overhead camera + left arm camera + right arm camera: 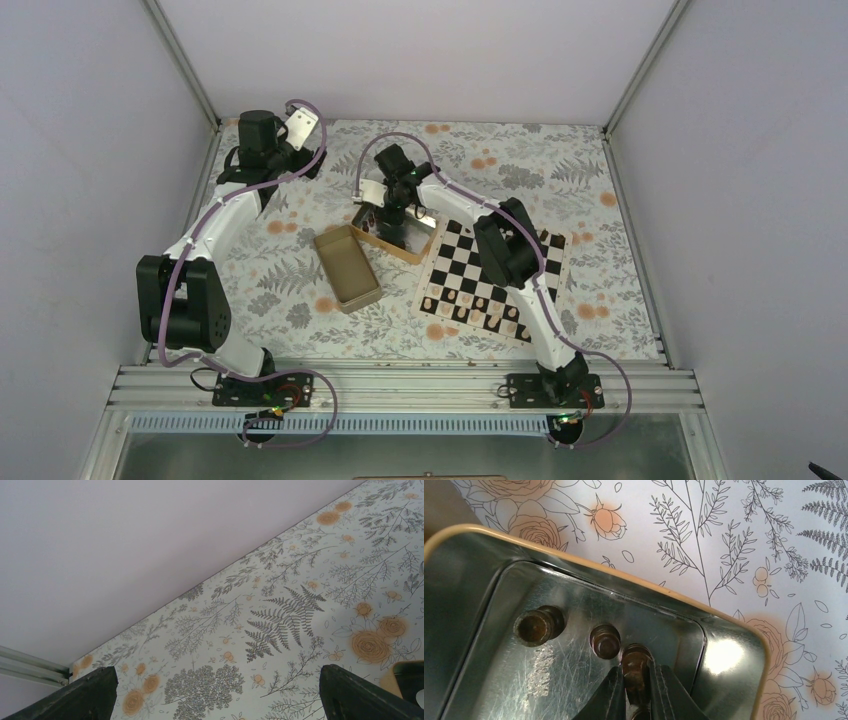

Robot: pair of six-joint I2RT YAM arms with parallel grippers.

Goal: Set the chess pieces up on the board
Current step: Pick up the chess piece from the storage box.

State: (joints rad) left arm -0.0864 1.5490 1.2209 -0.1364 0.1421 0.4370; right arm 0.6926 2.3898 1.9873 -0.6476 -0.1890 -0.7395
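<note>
My right gripper [393, 222] reaches down into an open golden tin [424, 248]. In the right wrist view its fingers [636, 680] are shut on a dark brown chess piece [635, 661] standing on the tin's shiny floor. Two more dark pieces [605, 641] [538, 626] stand just left of it. The board [556, 262] lies right of the tin, and several small pieces stand along its near rows [468, 303]. My left gripper [305, 125] is at the far left corner, open [215, 695] over bare floral tablecloth, holding nothing.
A second golden tin part [347, 268] lies empty to the left of the board, close to the first tin. The right arm's elbow hangs over the board's far right part. The enclosure's walls close in the table on three sides.
</note>
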